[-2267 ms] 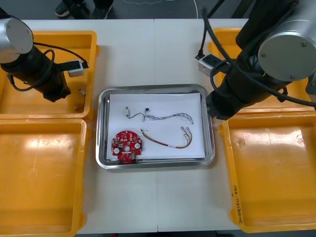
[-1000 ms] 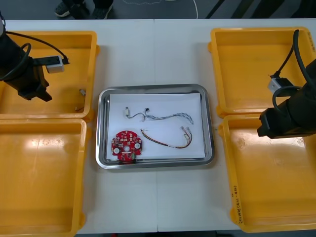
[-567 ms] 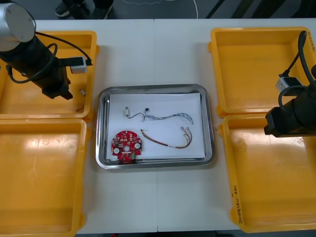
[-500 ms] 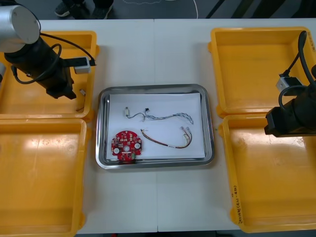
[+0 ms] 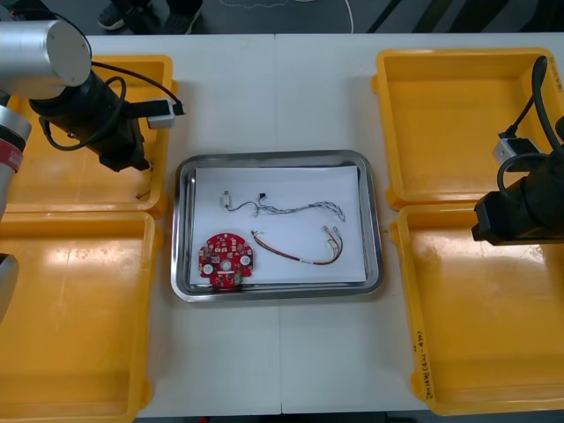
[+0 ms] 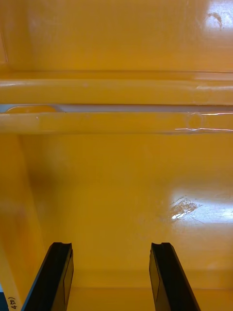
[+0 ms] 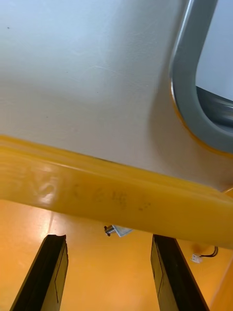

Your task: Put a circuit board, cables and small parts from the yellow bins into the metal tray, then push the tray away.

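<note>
- The front camera sits high above the table (image 5: 282, 97) and looks steeply down. The metal tray (image 5: 180, 229) lies in the middle, with yellow bins (image 5: 70, 308) at both sides.
- The left wrist camera is close over the far left bin (image 7: 121, 194). It faces across the bin's inner wall to the tray's corner.
- The right wrist camera is low and close, and faces the meeting rims of the right bins (image 6: 116, 121).
- The front view shares that wall and corner with the left wrist view, and those rims with the right wrist view.
</note>
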Tool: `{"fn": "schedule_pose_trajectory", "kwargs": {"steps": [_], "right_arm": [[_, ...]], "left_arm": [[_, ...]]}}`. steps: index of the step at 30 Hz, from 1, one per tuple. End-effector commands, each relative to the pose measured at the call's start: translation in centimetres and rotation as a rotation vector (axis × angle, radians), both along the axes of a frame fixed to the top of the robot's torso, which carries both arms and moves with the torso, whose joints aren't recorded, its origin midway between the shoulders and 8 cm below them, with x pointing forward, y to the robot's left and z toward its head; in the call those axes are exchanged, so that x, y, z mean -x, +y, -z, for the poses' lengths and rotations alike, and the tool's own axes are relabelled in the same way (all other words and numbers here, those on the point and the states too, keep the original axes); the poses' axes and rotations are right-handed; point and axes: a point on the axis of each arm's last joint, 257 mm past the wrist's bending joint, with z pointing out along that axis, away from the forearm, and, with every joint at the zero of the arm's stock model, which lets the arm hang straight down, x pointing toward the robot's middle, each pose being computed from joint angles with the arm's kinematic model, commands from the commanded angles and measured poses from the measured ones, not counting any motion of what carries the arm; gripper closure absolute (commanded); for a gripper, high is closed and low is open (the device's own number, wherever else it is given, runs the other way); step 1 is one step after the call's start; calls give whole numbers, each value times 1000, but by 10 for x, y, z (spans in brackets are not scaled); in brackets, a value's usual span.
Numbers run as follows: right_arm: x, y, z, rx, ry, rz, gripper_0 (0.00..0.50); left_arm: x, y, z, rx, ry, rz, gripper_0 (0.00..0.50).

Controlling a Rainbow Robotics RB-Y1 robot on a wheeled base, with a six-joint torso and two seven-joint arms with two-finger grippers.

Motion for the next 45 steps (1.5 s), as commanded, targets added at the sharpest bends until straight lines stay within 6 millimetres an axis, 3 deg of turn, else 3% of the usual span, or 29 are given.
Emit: {"fn": "schedule_pose_trajectory", "kwargs": {"steps": [1,8,19,33,34,35,45], "right_arm": [[0,-1,-9,-20,-27,41,42],[-1,-2,-9,-16,-31,46,44],[-1,-2,-9,-16,-31,46,44],[-1,-2,-9,-16,-31,46,44],[-1,-2,-9,-16,-31,46,39],[-1,-2,-9,-16,-31,46,3],[-1,-2,-9,-16,-31,46,0]], "left_arm": [[-18,-18,-22,-8,-81,13,0],[-18,-17,-8,-19,-82,14,0],[-6,1,-8,-20,-35,1,0],[8,18,10,12,3,-21,0],[8,18,11,15,3,-23,0],[8,18,12,19,1,-23,0],[8,26,24,22,-12,-41,0]]}}
